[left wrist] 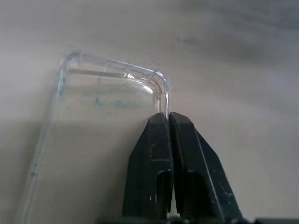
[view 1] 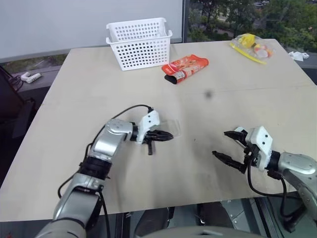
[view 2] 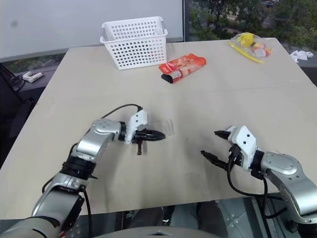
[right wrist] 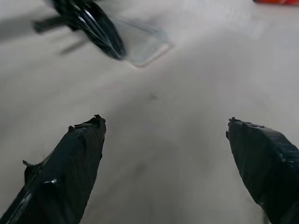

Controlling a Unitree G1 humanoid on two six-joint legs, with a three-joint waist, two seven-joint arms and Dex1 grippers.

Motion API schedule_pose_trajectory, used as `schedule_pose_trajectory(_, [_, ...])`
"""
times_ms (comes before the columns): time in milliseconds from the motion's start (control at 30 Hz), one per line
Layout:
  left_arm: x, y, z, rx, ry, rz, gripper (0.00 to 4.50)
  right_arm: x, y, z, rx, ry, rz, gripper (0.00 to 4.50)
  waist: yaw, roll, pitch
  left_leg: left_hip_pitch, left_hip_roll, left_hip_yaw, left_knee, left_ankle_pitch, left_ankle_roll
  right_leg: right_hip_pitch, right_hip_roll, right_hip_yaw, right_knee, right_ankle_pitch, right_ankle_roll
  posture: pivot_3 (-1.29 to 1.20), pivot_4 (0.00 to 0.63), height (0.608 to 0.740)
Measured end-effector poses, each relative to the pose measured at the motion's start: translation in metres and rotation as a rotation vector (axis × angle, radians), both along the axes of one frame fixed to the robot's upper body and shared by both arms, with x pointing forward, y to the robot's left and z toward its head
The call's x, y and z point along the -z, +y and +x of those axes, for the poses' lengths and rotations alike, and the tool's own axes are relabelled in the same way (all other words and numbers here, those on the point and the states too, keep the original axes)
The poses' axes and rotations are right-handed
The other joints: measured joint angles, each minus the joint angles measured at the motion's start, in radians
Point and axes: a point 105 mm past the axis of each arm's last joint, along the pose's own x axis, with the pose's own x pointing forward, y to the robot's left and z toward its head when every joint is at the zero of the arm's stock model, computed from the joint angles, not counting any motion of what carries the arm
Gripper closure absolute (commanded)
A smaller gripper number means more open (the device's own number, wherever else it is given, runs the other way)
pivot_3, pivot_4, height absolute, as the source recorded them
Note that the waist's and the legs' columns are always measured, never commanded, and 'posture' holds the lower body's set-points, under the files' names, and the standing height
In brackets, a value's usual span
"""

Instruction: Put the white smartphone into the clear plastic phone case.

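Right gripper [view 1: 229,145] hovering low over table [view 1: 74,99], well right of phone case [view 1: 171,126], jaws spread wide, holding nothing. Left gripper [view 1: 170,135] pinching case edge near corner, jaws pressed together on thin clear wall. Case lying flat on table, between both grippers. Beyond case: red snack packet [view 1: 185,67], then white basket [view 1: 139,42] to packet's left. Yellow bag [view 1: 251,47] sitting at far right, well apart from case.

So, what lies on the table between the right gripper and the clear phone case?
Nothing: in the right wrist view, bare table runs from the right gripper to the clear phone case.
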Motion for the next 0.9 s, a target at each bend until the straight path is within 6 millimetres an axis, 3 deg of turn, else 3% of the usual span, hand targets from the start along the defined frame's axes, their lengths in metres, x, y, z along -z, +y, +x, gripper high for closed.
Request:
schedule_pose_trajectory(67, [0.003, -0.016, -0.013, 0.013, 0.027, -0.018, 4.43, 0.000, -0.007, 0.002, 0.024, -0.001, -0.010, 0.00, 0.008, 0.000, 0.000, 0.000, 0.000, 0.000, 0.000, 0.000, 0.000, 0.000, 0.000, 0.001, -0.001, 0.000, 0.000, 0.00, 0.150, 0.740])
schedule_pose_trajectory(167, [0.007, -0.034, -0.028, 0.012, 0.064, -0.044, 3.70, -0.002, -0.017, 0.005, 0.058, -0.010, -0.034, 0.00, 0.014, 0.000, 0.000, 0.000, 0.000, 0.000, 0.000, 0.000, 0.001, 0.001, 0.000, 0.000, -0.001, 0.000, 0.000, 0.00, 0.150, 0.740])
schedule_pose_trajectory(400, [0.007, -0.046, -0.042, 0.063, 0.079, -0.050, 0.33, 0.010, -0.043, 0.012, 0.153, 0.021, -0.069, 0.00, 0.012, 0.001, -0.001, 0.003, 0.000, 0.000, 0.001, 0.000, 0.000, 0.004, 0.000, 0.000, 0.000, 0.000, 0.000, 0.00, 0.150, 0.740])
schedule_pose_trajectory(500, [0.004, -0.039, -0.044, 0.081, 0.081, -0.035, 0.33, 0.018, -0.062, 0.013, 0.213, 0.049, -0.114, 0.00, 0.009, 0.001, -0.001, 0.003, 0.000, 0.000, 0.003, 0.000, 0.001, 0.005, 0.000, -0.001, 0.000, 0.000, 0.000, 0.00, 0.150, 0.740])
schedule_pose_trajectory(633, [-0.008, -0.014, -0.032, 0.011, 0.066, -0.009, 0.33, 0.031, -0.083, 0.014, 0.281, 0.072, -0.172, 0.00, -0.007, 0.002, 0.000, 0.002, 0.001, 0.001, 0.001, 0.000, 0.001, 0.002, 0.001, -0.001, 0.001, 0.000, 0.000, 0.00, 0.150, 0.740])
schedule_pose_trajectory(900, [-0.063, 0.012, -0.043, 0.000, 0.015, -0.041, 0.33, 0.035, -0.093, 0.025, 0.328, 0.096, -0.137, 0.00, -0.017, 0.000, 0.001, 0.002, 0.001, 0.001, 0.002, 0.000, 0.000, 0.002, 0.001, 0.000, 0.000, 0.000, 0.000, 0.00, 0.150, 0.740])
